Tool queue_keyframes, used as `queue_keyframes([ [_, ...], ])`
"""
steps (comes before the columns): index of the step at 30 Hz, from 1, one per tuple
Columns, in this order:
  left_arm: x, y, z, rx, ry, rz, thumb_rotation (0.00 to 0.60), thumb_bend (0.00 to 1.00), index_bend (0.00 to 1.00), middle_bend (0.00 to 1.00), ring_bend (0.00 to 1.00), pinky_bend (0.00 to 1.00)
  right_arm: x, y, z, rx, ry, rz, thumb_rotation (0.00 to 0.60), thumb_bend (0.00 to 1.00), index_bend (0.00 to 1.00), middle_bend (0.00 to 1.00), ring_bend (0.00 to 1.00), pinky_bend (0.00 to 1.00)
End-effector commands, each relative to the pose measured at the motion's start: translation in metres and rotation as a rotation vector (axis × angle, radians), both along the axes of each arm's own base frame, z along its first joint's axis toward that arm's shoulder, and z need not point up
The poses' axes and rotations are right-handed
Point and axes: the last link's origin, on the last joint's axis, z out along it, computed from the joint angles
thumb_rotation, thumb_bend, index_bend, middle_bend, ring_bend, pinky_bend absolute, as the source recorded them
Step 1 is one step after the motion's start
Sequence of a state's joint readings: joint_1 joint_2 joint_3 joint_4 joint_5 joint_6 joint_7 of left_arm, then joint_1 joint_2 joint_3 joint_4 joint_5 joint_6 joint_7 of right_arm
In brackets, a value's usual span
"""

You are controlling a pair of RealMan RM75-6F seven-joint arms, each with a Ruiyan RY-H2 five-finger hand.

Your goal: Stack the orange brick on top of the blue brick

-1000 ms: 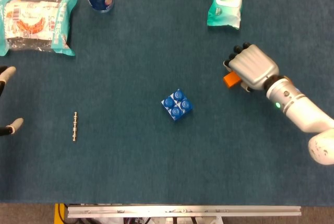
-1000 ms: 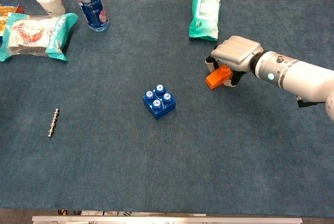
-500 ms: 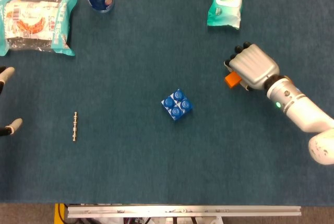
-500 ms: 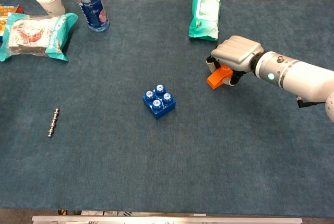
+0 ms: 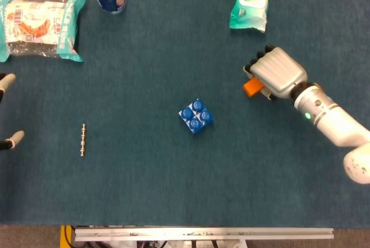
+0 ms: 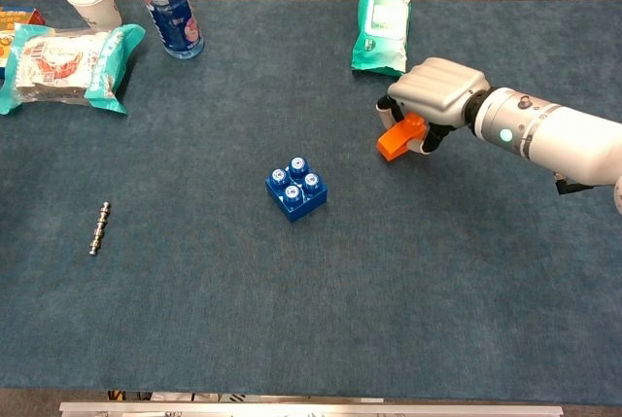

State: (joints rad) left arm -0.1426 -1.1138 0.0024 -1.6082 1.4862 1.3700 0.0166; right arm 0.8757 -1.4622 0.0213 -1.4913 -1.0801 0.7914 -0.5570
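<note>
Right robot hand: fingers curled down over the orange brick, holding it from above; the brick's left end sticks out below the fingers.
Change: against the earlier views the hand and brick have shifted a little leftward, toward the blue brick, and the brick looks lifted off the bench, though the height is hard to judge.
Orange brick: in the hand, toward the right side of the bench, nearer the far edge than the near one.
Blue brick: studs up near the bench's centre, well apart from the orange one.
Left robot hand: only fingertips show at the left edge, spread, holding nothing.
Meaning: the grasp appears secure and the carry has begun; the stack is not yet made.
</note>
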Motion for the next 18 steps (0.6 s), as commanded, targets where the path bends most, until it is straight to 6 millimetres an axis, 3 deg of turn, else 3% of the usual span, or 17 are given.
queue_keyframes([
  [1,0.000,0.000,0.000,0.000,0.001,0.002,0.600,0.15,0.10,0.11,0.16,0.10,0.015,0.001,0.008,0.006,-0.046,0.016,0.600,0.37,0.57,0.55,0.31,0.26],
  [6,0.001,0.000,0.000,-0.002,0.002,0.002,0.600,0.15,0.10,0.11,0.16,0.10,0.038,0.007,0.012,0.039,-0.088,0.037,0.600,0.37,0.57,0.55,0.31,0.27],
  [18,0.004,0.000,-0.003,-0.016,0.002,-0.007,0.600,0.15,0.10,0.11,0.16,0.10,0.081,0.030,-0.001,0.103,-0.113,0.050,0.600,0.37,0.57,0.55,0.31,0.26],
])
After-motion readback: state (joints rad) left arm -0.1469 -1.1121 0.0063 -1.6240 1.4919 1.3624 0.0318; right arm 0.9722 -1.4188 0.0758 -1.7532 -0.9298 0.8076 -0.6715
